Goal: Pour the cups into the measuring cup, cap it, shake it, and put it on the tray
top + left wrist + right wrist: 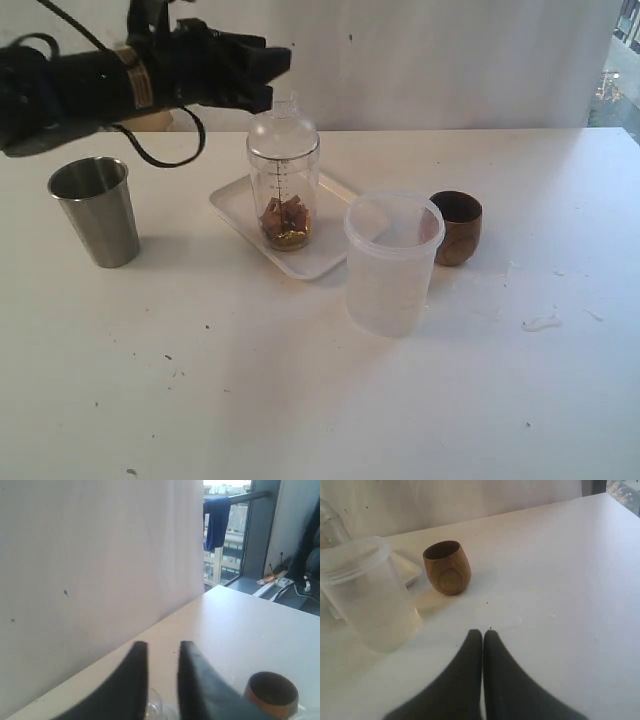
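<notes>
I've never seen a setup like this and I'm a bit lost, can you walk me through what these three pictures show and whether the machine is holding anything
This is a robot with two arms, each ending in a two-fingered end effector with a small camera at its wrist. One picture looks at the whole table from outside; the other two look out along each arm's fingers.

On the white table sits a white tray with a capped measuring cup standing on it, brownish pieces inside. Around it stand a steel tumbler, a frosted plastic tub and a wooden cup.

The left end effector hangs beside the top of the cap, its fingers a little apart and holding nothing. The right end effector appears only in its own camera, fingers together and empty, pointing toward the wooden cup.
</notes>
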`<action>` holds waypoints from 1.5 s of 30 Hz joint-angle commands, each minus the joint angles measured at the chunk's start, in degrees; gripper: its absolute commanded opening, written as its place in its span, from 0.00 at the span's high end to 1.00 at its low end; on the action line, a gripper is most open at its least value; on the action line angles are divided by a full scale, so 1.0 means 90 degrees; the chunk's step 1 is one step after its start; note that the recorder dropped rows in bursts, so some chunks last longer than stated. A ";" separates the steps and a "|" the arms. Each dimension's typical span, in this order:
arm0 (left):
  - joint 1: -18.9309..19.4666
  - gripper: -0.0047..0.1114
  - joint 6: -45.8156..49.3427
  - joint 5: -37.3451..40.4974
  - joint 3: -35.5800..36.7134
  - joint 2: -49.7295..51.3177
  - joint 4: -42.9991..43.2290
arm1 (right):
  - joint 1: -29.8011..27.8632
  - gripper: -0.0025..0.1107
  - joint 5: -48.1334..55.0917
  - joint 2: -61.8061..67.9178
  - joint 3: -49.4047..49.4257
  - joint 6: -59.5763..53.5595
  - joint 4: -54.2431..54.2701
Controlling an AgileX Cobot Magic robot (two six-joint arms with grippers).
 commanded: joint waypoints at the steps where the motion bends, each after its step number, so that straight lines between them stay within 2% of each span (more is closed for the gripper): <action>1: -0.0009 0.96 -0.0664 0.0539 0.0498 -0.1203 0.1311 | 0.0024 0.98 -0.0062 -0.0029 0.0037 0.0013 0.0004; 8: -0.0009 0.96 -0.0950 0.1594 0.2050 -0.3615 0.1430 | 0.0024 0.98 -0.0062 -0.0029 0.0037 0.0013 0.0004; 11: -0.0009 0.96 -0.0966 0.1987 0.2790 -0.4705 0.1126 | 0.0024 0.98 -0.0062 -0.0029 0.0037 0.0013 0.0004; 18: -0.0009 0.96 -0.0966 0.1965 0.4523 -0.7218 0.0238 | 0.0024 0.98 -0.0062 -0.0029 0.0037 0.0013 0.0004; 24: -0.0009 0.96 -0.1213 0.1942 0.5648 -0.8732 -0.0380 | 0.0024 0.98 -0.0062 -0.0029 0.0037 0.0013 0.0004; 30: -0.0009 0.96 -0.1343 0.1942 0.6169 -0.9259 -0.0367 | 0.0024 0.98 -0.0062 -0.0029 0.0037 0.0013 0.0004; 45: -0.0021 0.96 -0.1188 0.1938 0.6255 -0.9259 -0.0412 | 0.0024 0.98 -0.0062 -0.0029 0.0037 0.0013 0.0004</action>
